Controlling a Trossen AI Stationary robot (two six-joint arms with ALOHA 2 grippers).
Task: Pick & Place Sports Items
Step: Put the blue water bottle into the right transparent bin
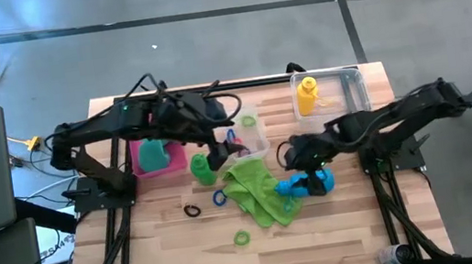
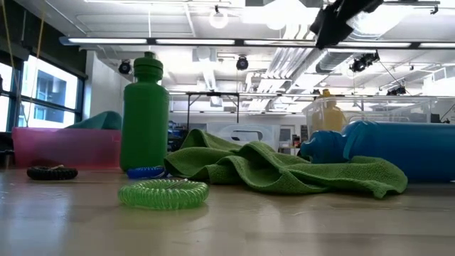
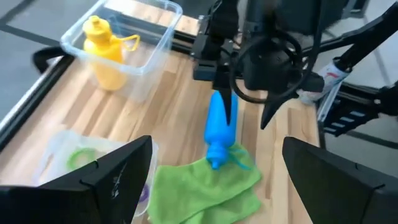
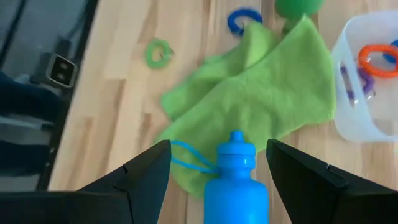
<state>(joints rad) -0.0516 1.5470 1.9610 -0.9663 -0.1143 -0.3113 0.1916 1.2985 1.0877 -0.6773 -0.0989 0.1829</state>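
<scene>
The right gripper [image 4: 214,165] hangs over the blue bottle [image 4: 237,180], fingers spread either side, not gripping. The bottle lies on the lime towel [image 1: 258,192] mid-bench. The left gripper [image 1: 218,158], fingers open, hovers beside the green bottle [image 1: 199,165].

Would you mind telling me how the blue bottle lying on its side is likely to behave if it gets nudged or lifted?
The blue bottle lies on its side, so a nudge would probably roll it, though the lime green towel partly beneath may damp that. It looks like smooth round plastic, possibly slippery. The right hand stands open astride it.
</scene>
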